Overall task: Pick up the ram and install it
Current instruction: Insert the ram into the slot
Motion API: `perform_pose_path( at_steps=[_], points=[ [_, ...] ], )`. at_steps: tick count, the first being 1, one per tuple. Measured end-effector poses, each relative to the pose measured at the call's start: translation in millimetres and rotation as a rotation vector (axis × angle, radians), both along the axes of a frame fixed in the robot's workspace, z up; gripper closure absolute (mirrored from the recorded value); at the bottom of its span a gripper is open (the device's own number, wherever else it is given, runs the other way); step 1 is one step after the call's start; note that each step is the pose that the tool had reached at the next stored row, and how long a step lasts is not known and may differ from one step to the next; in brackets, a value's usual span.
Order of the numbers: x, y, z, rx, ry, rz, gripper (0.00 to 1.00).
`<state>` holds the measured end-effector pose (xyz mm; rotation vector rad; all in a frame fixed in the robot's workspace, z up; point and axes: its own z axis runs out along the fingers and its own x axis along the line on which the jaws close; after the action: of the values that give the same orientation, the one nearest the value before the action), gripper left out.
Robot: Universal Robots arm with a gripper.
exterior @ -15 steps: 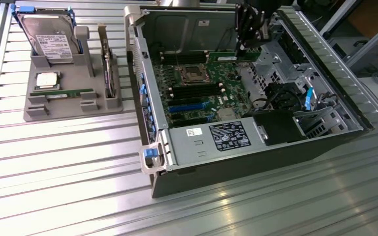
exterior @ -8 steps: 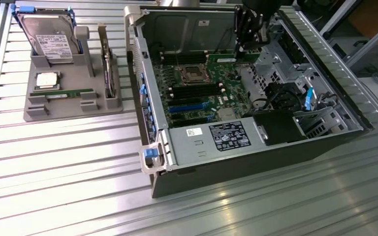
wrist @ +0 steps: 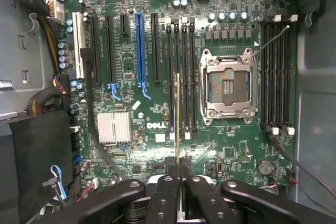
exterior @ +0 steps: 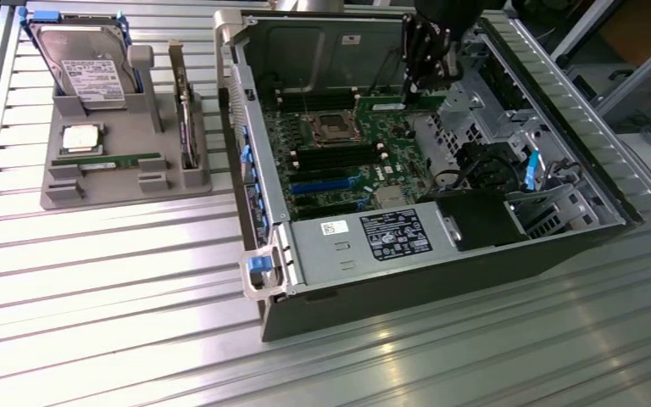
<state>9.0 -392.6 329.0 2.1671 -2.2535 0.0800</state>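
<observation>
My gripper [wrist: 178,182] is shut on the ram [wrist: 178,119], which I see edge-on as a thin stick with a gold lower edge. It hangs over the motherboard [wrist: 136,124], in line with the black memory slots [wrist: 185,77] beside the empty processor socket [wrist: 229,85]. Whether it touches a slot I cannot tell. In the exterior view the gripper [exterior: 430,55] reaches down into the far end of the open computer case [exterior: 260,254]. Another green memory stick [exterior: 108,158] lies in the grey parts tray [exterior: 77,197].
The tray at the exterior view's left also holds a hard drive [exterior: 88,64], a square silver processor [exterior: 81,137] and an upright card [exterior: 187,119]. Inside the case are a power supply [exterior: 376,237], drive cage [exterior: 529,203], cable bundles [wrist: 47,51] and a second bank of memory slots [wrist: 278,72].
</observation>
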Motion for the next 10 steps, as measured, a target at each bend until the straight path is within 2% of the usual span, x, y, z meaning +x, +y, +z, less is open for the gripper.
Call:
perform_pose_path(
  at_steps=[10],
  points=[
    [0.0, 0.0, -7.2, -0.0001, 0.0000, 0.000, 0.88]
  ],
)
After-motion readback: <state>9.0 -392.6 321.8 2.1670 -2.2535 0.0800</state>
